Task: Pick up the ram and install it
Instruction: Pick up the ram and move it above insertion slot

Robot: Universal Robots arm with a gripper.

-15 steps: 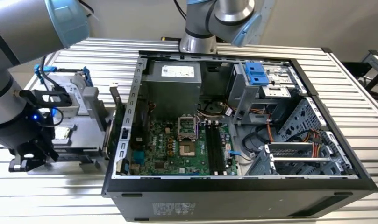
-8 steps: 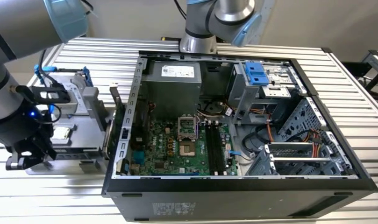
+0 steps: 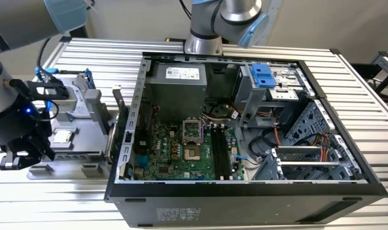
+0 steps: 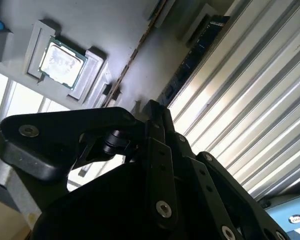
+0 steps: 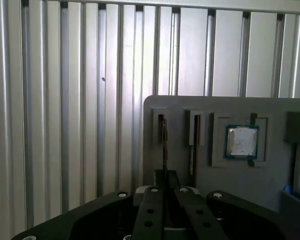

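Our gripper, jaws almost together, pinches one end of the ram, which we see lifted out of its slot in the grey tray beside the processor.

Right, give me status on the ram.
Pincer over tray, in line with ram. Ram held, out of tray slot, not installed. Second stick alongside, apart.

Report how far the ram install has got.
Done: the gripper is at the grey parts tray, with the ram pulled out of its slot. In hand: the ram, lifted and gripped by one end. Left: the ram is not yet in the motherboard's slots.
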